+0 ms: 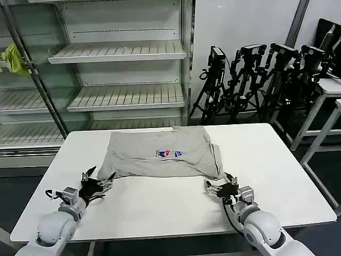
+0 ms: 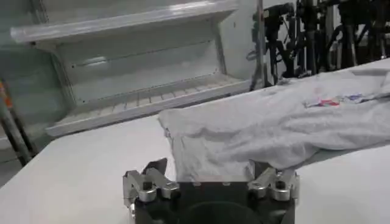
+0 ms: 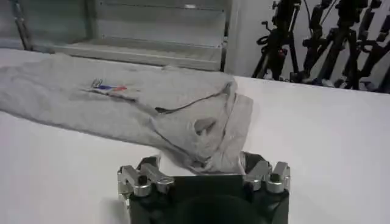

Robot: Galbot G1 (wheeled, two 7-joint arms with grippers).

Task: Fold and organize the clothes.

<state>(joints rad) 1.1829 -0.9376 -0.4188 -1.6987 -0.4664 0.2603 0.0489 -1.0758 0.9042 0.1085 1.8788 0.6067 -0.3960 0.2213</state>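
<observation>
A light grey T-shirt [image 1: 160, 154] lies partly folded across the back half of the white table [image 1: 160, 208], its small multicoloured print [image 1: 169, 153] facing up. My left gripper [image 1: 98, 181] rests at the shirt's near left corner. In the left wrist view the left gripper [image 2: 210, 173] is open, with the edge of the shirt [image 2: 262, 128] reaching in between its fingers. My right gripper [image 1: 221, 186] sits at the near right corner. The right gripper [image 3: 201, 164] is open too, and a bunched corner of the shirt [image 3: 91, 103] lies between its fingers.
Empty white shelving [image 1: 122, 53] stands behind the table, with a yellow-green rag [image 1: 15, 58] hanging at its left. Black camera tripods [image 1: 256, 74] crowd the back right, and another white table [image 1: 330, 88] stands at the far right. Bare tabletop runs along the near edge.
</observation>
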